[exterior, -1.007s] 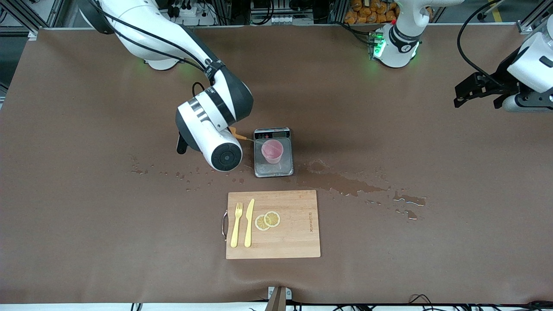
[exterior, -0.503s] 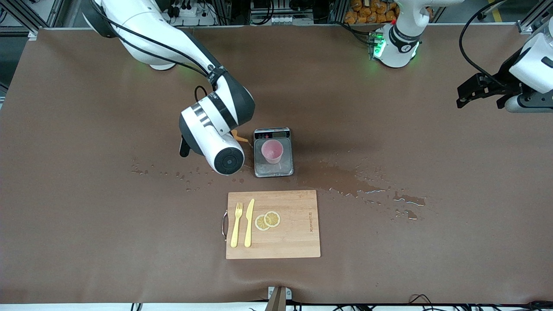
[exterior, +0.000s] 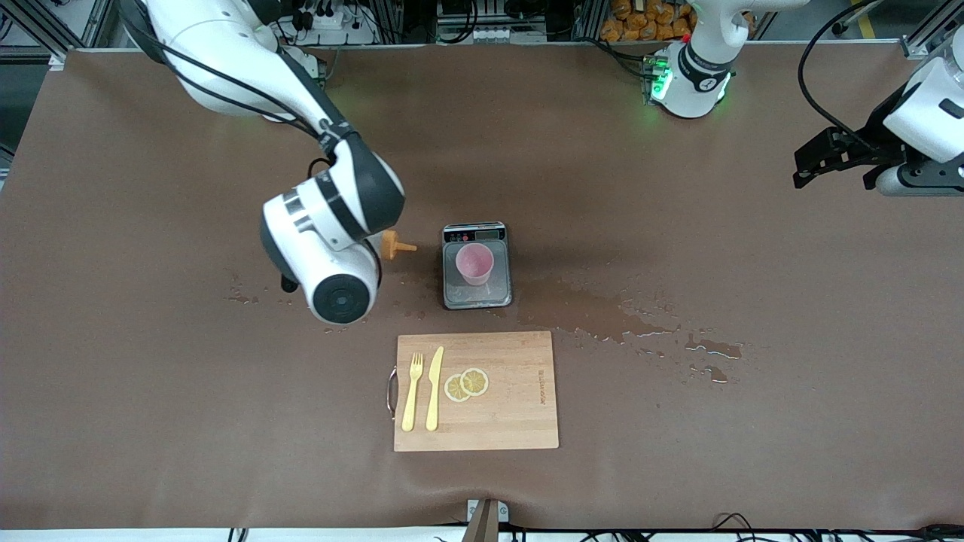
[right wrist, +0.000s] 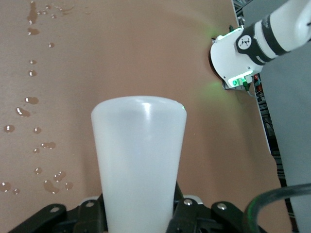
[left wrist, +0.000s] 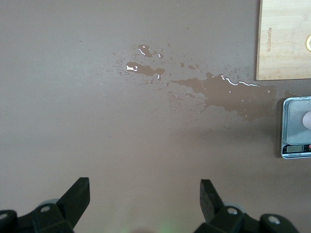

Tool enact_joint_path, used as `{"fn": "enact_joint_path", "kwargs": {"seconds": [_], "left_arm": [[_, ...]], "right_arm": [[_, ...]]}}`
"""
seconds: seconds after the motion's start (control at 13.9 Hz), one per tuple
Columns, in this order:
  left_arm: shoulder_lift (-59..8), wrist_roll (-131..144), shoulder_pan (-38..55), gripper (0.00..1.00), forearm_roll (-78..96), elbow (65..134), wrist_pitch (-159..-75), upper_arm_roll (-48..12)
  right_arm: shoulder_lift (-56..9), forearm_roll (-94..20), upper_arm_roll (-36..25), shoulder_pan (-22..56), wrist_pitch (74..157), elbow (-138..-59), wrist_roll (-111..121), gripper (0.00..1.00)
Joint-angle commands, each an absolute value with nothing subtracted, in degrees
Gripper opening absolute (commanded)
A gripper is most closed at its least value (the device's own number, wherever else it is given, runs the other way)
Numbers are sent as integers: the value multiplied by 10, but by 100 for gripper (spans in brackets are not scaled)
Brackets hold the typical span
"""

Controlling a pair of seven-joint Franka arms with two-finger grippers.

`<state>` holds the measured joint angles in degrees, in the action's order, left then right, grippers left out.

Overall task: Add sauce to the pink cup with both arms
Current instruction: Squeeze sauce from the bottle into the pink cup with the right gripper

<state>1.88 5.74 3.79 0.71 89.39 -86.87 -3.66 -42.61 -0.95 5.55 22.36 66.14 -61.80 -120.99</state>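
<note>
**Sauce bottle hangs beside the cup**

Here we see the right gripper (right wrist: pixel 141 213) grasping the sauce (right wrist: pixel 138 165) over the table beside the scale (exterior: pixel 476 265), where the pink cup (exterior: pixel 474 263) stands. The left gripper (left wrist: pixel 146 199) waits, fingers spread. A loosening grasp could drop the bottle.

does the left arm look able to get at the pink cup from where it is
Probably yes. The left gripper hangs open and empty over bare table at its own end, and nothing stands between it and the pink cup on the scale. The right gripper holds the sauce beside the scale.
</note>
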Motion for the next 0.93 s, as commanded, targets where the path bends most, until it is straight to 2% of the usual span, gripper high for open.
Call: {"fn": "enact_joint_path", "kwargs": {"seconds": [0.0, 0.29, 0.72, 0.86], "left_arm": [[20, 62, 40, 100, -5, 895, -874, -39], [20, 62, 44, 100, -5, 895, -872, -40], [20, 62, 45, 100, -5, 895, -872, -40], [20, 63, 45, 100, -5, 895, -872, -45]], "right_arm": [[-397, -59, 63, 182, 650, -620, -1152, 45], [-360, -128, 62, 102, 648, -621, -1016, 45], [-355, -132, 62, 82, 651, -624, -928, 44], [-355, -180, 60, 54, 652, -625, -891, 44]]}}
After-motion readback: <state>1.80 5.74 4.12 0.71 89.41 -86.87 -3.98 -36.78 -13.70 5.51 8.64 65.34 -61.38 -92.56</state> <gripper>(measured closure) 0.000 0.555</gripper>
